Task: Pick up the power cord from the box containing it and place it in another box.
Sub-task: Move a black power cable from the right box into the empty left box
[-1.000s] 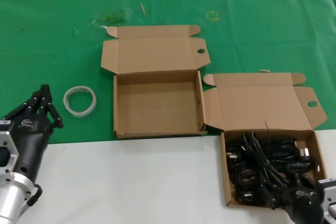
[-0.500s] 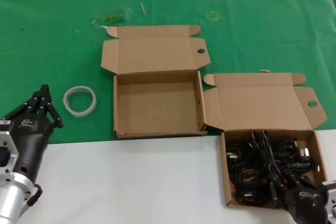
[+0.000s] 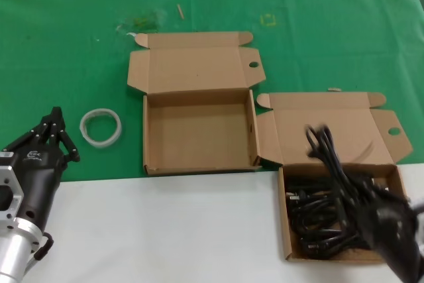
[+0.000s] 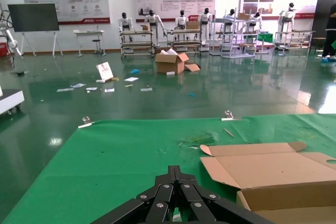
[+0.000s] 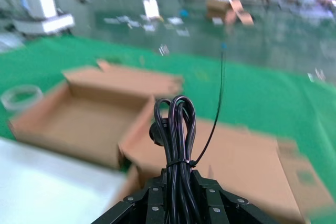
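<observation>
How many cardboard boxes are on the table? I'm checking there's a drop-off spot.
2. The empty box sits open on the green cloth, centre. The box holding the heap of cords sits nearer, on the robot's right, where the right gripper holds a power cord.

green cloth [image 3: 66, 44], two boxes, perhaps tape ring [image 3: 101, 126]
</observation>
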